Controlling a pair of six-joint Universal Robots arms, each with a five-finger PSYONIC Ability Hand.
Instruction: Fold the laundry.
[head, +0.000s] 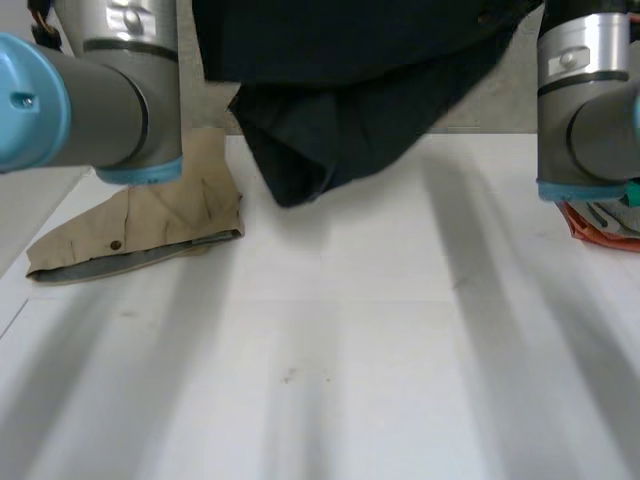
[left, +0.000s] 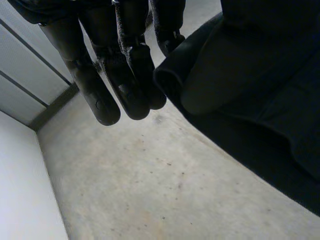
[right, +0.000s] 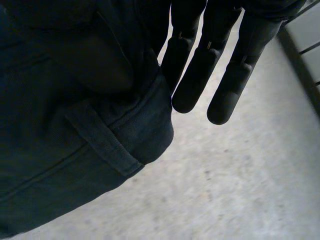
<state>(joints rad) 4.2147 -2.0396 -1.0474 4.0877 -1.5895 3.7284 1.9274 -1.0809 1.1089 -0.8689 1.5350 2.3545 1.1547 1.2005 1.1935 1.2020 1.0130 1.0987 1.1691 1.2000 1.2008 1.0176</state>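
Dark trousers (head: 330, 110) are up in the air over the far side of the white table (head: 350, 350), with the low corner hanging just above the surface. Left hand (left: 127, 85): fingers straight, cloth edge pinched between the nearest finger and the thumb. Right hand (right: 195, 75): same grip on the waistband, near a belt loop (right: 100, 140). A tan garment (head: 150, 225) lies folded on the table under the left arm (head: 100, 90), and a red item (head: 600, 225) sits by the right arm (head: 590, 100).
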